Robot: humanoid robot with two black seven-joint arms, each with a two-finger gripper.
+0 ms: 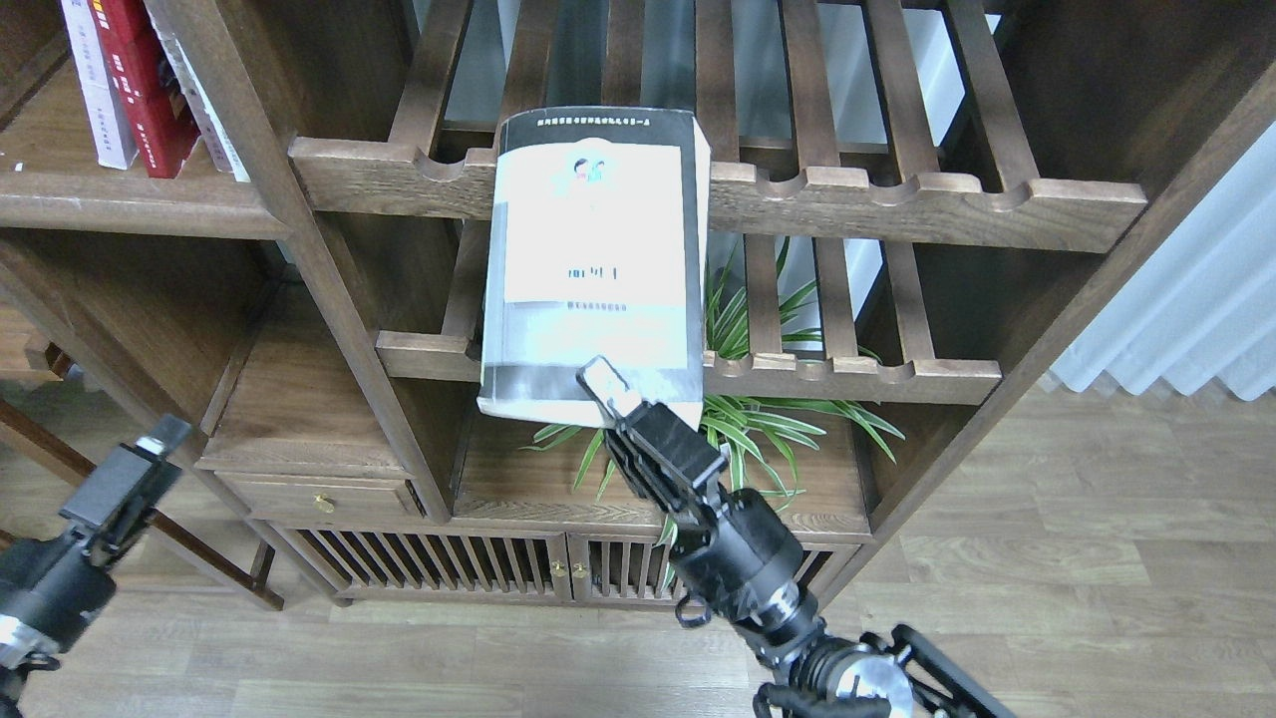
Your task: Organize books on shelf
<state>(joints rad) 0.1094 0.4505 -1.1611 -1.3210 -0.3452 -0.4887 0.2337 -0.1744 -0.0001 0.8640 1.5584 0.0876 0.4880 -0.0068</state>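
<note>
My right gripper (608, 387) is clamped on the bottom edge of the black-bordered book (594, 264), holding it upright in front of the slatted racks (897, 189). My left gripper (150, 449) hangs well left of the book and below it, fingers too indistinct to judge. Other books (130, 80) stand on the shelf (120, 194), up left of the held book.

my right gripper (610, 387) holds a book (593, 269) by its lower edge, raised in front of the two slatted racks (927, 194) in the middle of the bookcase. a plant (768, 419) sits behind and below the book. on the shelf (120, 194) at upper left stand more books (130, 80). my left gripper (150, 449) hangs low at far left, well apart from the book.
</note>
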